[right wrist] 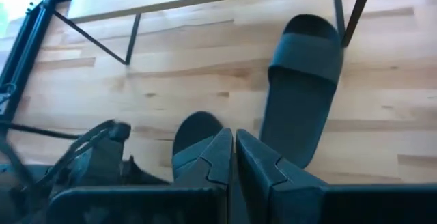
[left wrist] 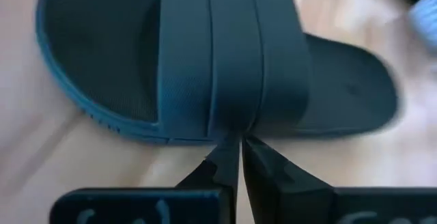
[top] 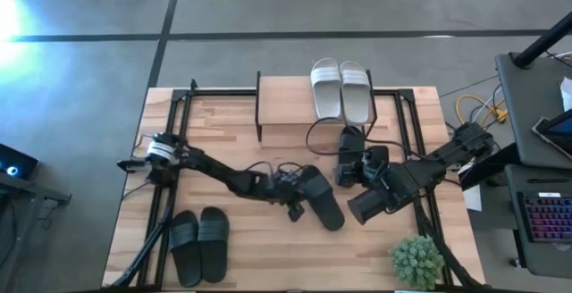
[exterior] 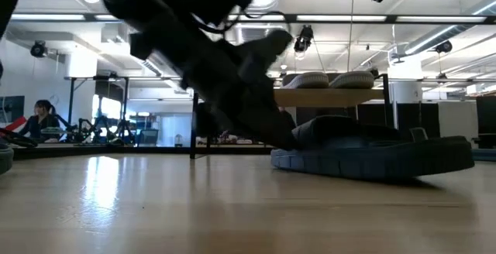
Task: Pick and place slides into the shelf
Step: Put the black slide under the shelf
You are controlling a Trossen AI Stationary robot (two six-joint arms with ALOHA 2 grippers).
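A black slide (top: 322,196) is askew at mid-table, sole down, broad in the left wrist view (left wrist: 218,67) and low in the low view (exterior: 372,157). My left gripper (top: 295,205) is shut, its tips (left wrist: 235,145) at this slide's left side. My right gripper (top: 357,202) is shut (right wrist: 234,149) just right of the same slide (right wrist: 198,135). A second black slide (top: 350,154) (right wrist: 300,87) lies with its far end under the shelf (top: 286,101). Two white slides (top: 340,87) sit side by side on the shelf's plank top. My left gripper's shut fingertips (left wrist: 222,157) meet the middle slide at its side edge (left wrist: 229,134), where the strap joins the sole. They slant down from the table's left, across the slide. Whether anything is pinched between the fingertips does not show. My right gripper: its shut fingers do not touch the slide.
A pair of black slides (top: 198,244) lies near the table's near-left corner. A green potted plant (top: 416,259) stands at the near-right corner. Black frame bars (top: 179,114) run along the table's sides. A person (exterior: 39,118) sits far off in the room.
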